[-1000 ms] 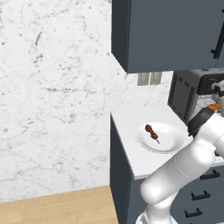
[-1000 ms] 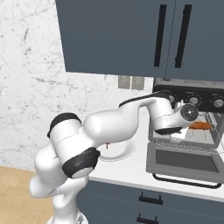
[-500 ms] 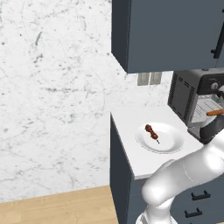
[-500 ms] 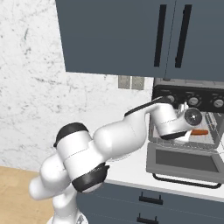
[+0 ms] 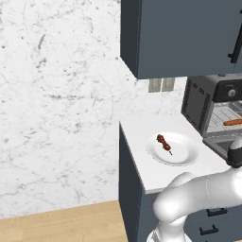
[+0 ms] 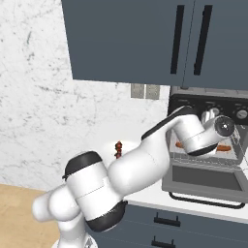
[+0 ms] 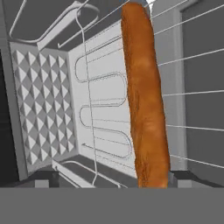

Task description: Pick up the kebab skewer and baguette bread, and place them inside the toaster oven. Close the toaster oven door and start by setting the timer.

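Observation:
The baguette bread (image 7: 144,96), a long orange-brown loaf, lies on the wire rack inside the toaster oven (image 5: 208,101); it also shows through the opening (image 5: 232,122) (image 6: 224,147). My gripper (image 7: 109,179) is just outside the oven cavity and open. Its dark fingertips (image 7: 177,178) stand wide apart, and the loaf's near end is beside the right one. The toaster oven door (image 6: 203,183) hangs open, flat and low. The kebab skewer (image 5: 164,142) (image 6: 118,148) rests on the white plate (image 5: 182,155), left of the oven.
Dark blue wall cabinets (image 6: 145,38) hang just above the oven. The oven's control knobs (image 6: 241,115) sit on the black panel over the opening. The counter (image 5: 142,156) ends at its left edge by the marble wall.
My arm has drawn back from the oven and dropped lower in the left base view. The baguette now lies on the rack.

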